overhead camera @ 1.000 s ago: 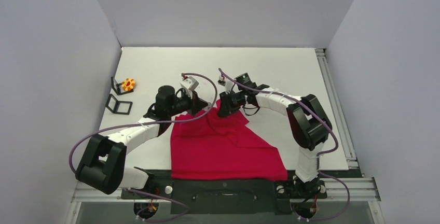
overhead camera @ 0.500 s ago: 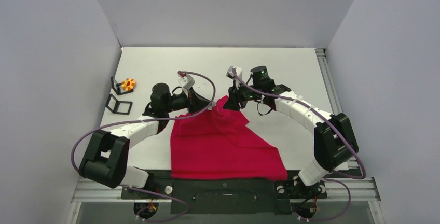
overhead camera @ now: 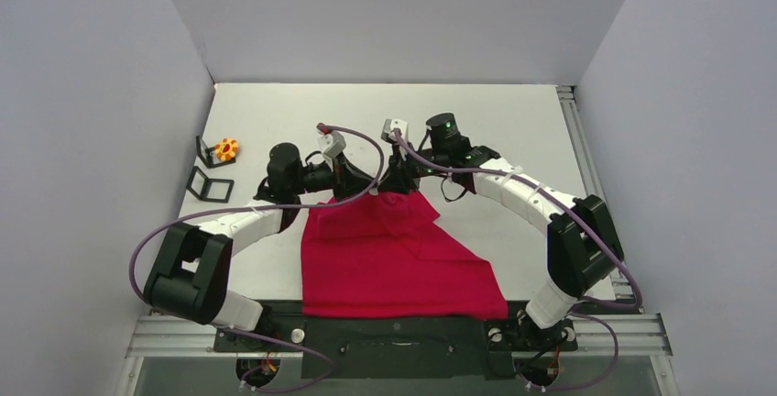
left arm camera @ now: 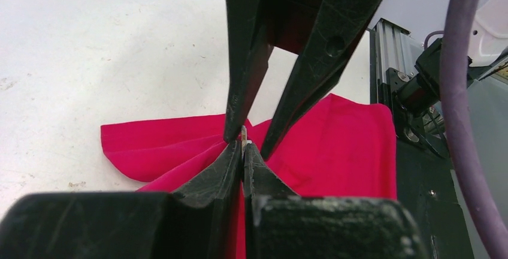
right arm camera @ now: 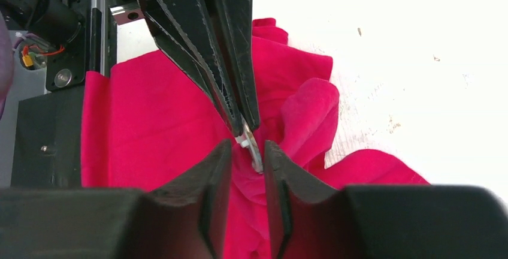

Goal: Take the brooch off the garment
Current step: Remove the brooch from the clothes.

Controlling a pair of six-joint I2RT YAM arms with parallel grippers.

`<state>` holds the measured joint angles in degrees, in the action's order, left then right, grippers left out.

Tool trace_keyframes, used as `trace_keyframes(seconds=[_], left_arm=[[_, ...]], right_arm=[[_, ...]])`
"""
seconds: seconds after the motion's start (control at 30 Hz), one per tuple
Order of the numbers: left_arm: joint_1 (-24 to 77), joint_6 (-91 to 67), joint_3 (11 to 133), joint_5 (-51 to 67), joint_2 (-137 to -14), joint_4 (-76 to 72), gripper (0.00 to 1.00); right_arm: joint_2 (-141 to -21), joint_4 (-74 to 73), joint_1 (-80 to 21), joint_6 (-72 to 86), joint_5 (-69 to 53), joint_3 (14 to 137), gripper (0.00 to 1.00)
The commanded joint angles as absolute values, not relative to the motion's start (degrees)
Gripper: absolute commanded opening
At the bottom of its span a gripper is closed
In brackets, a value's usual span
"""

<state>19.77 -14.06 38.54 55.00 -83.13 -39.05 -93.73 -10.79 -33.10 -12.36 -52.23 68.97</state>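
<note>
Top external view shows the right arm swung back in to the lifted, bunched far end of the red T-shirt [overhead camera: 394,258], which otherwise lies flat on the worktop [overhead camera: 495,121]. Nearly closed a second ago, the right jaws now stand part open astride a small silvery piece, probably the brooch [right arm camera: 253,148], not yet gripping it. The left jaws stay clamped tight on that piece. The removal itself seems only about to begin.
</note>
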Motion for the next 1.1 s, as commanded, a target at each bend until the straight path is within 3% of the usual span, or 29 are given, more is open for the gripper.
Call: trace_keyframes(seconds=[0.0,0.2,0.3,0.4,0.47,0.67,1.0,1.07], left_arm=[[19.3,-14.6,41.2,57.8,-83.2,-43.5,0.00],[18.2,-15.5,41.3,58.6,-83.5,-44.4,0.00],[18.1,-15.8,41.3,59.5,-83.6,-45.0,0.00],[18.1,-15.9,41.1,60.1,-83.5,-45.0,0.00],[18.1,-16.1,41.1,60.4,-83.7,-45.2,0.00],[18.1,-16.9,41.2,60.6,-83.9,-46.1,0.00],[18.6,-16.7,41.0,61.3,-83.9,-46.4,0.00],[18.8,-16.6,41.0,61.1,-83.9,-46.1,0.00]], right_arm=[[-94.7,-10.0,-33.4,-16.3,-55.8,71.8,0.18],[-94.9,-17.4,-33.5,-22.2,-57.3,73.0,0.12],[-94.7,-20.6,-33.5,-25.0,-57.4,73.2,0.13],[-94.5,-20.7,-33.4,-25.2,-57.5,73.2,0.23],[-94.7,-20.8,-33.3,-25.1,-57.6,73.5,0.23],[-95.1,-20.1,-33.4,-24.0,-58.0,73.9,0.13],[-94.8,-14.3,-34.0,-17.6,-57.4,73.3,0.16],[-94.9,-14.3,-34.1,-17.0,-57.0,73.4,0.12]])
